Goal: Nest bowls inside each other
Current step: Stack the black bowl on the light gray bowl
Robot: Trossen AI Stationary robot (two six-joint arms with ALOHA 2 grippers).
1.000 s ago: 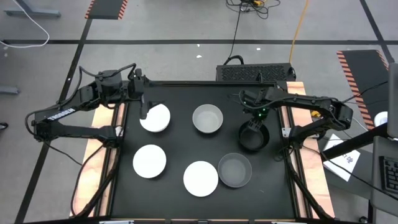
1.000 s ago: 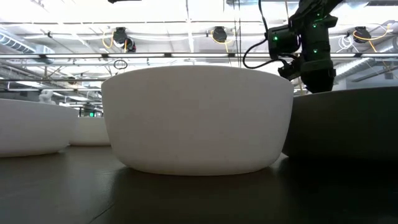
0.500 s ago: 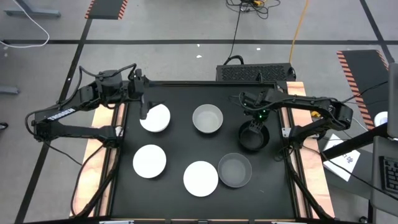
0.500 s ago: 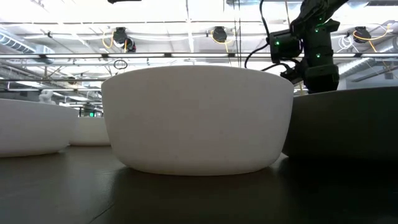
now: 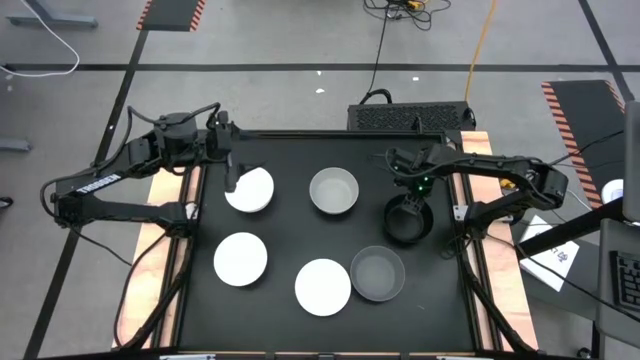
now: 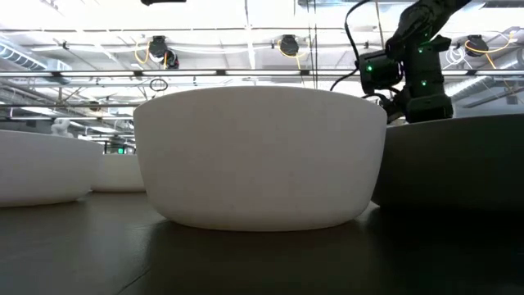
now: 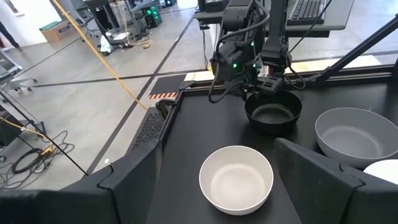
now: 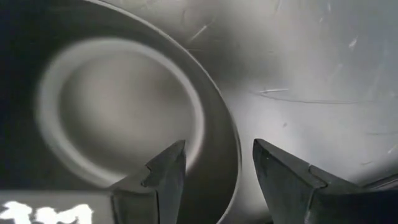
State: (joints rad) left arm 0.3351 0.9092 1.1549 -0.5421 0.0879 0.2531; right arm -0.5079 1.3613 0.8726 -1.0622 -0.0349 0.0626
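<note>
My right gripper point(image 5: 407, 208) stood over the far rim of the black bowl point(image 5: 408, 222), right of centre in the high view. In the right wrist view my fingers point(image 8: 163, 177) straddled that rim, one inside the bowl and one outside, partly open; whether they pressed the wall I could not tell.

My left gripper point(image 5: 231, 178) waited at the upper left of the table point(image 5: 290, 160), jaws spread wide, just over the edge of a white bowl point(image 5: 251, 190).

The other bowls sat apart on the black surface, none nested: a grey bowl point(image 5: 334, 191) at upper centre, a white bowl point(image 5: 241, 258) at lower left, a white bowl point(image 5: 323, 286) at lower centre, and a grey bowl point(image 5: 378, 274) touching or just beside it on its right.
</note>
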